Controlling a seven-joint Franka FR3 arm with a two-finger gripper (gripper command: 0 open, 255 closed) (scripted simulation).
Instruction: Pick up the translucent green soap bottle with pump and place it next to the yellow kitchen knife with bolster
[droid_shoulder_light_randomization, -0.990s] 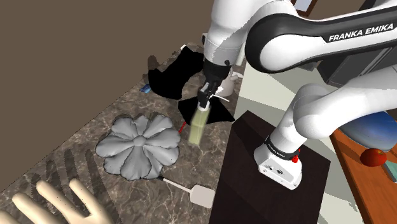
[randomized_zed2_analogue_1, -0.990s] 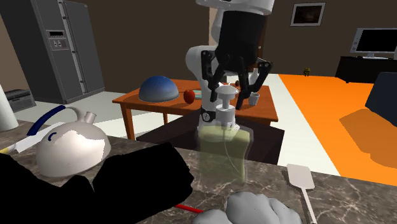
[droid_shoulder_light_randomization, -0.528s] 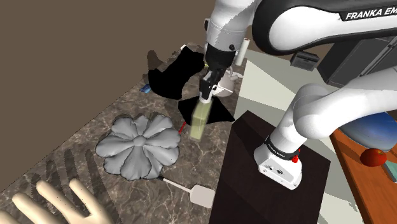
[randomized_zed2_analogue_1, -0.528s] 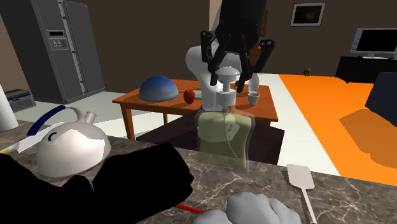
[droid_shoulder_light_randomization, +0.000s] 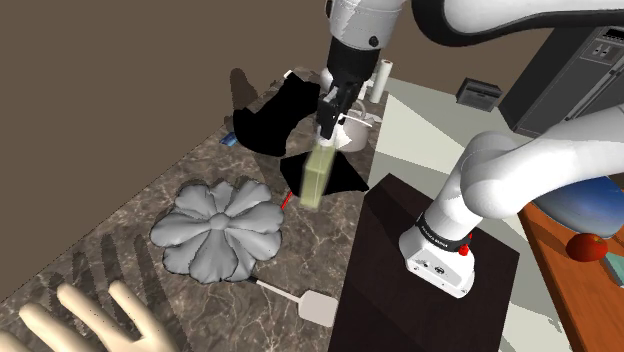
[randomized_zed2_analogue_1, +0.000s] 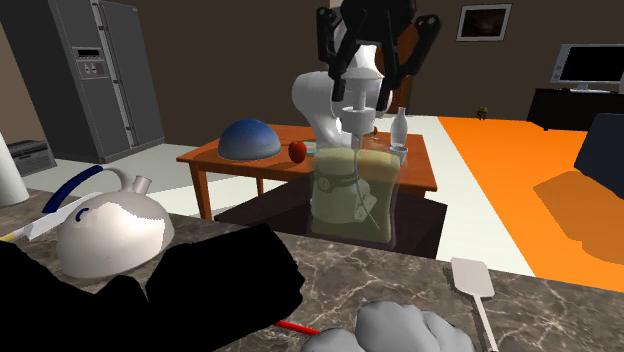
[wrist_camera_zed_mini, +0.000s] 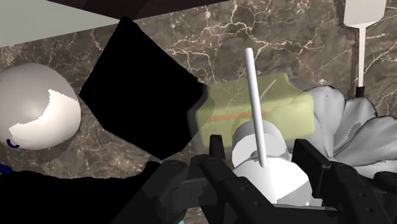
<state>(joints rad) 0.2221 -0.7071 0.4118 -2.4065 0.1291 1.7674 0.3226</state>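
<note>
**Bottle held by its pump above the counter**

There is one gripper (randomized_zed2_analogue_1: 362, 97) and one bottle (randomized_zed2_analogue_1: 352, 195), pale translucent green with a white pump. On the marble counter (droid_shoulder_light_randomization: 120, 250) there are also:

- one grey flower-shaped dish (droid_shoulder_light_randomization: 220, 228)
- one white spatula (droid_shoulder_light_randomization: 305, 302)
- one white kettle (randomized_zed2_analogue_1: 110, 230) with a blue handle
- one thin red stick (droid_shoulder_light_randomization: 288, 199)
- one pale model hand (droid_shoulder_light_randomization: 90, 320)
- two flat black shapes (droid_shoulder_light_randomization: 270, 120)

The jaws are closed only as far as the pump allows. One black finger presses each side of the white pump head, and the wrist view shows the cap clasped between them. The gripper touches nothing else.

The bottle hangs upright under the gripper, its base clear of the marble. It sits over the nearer black shape, close to the counter edge that faces the stand (droid_shoulder_light_randomization: 390, 250). The red stick lies just beside that shape, between it and the dish. The spatula lies further along the same edge, and the model hand rests at the counter's far end from the kettle.
</note>
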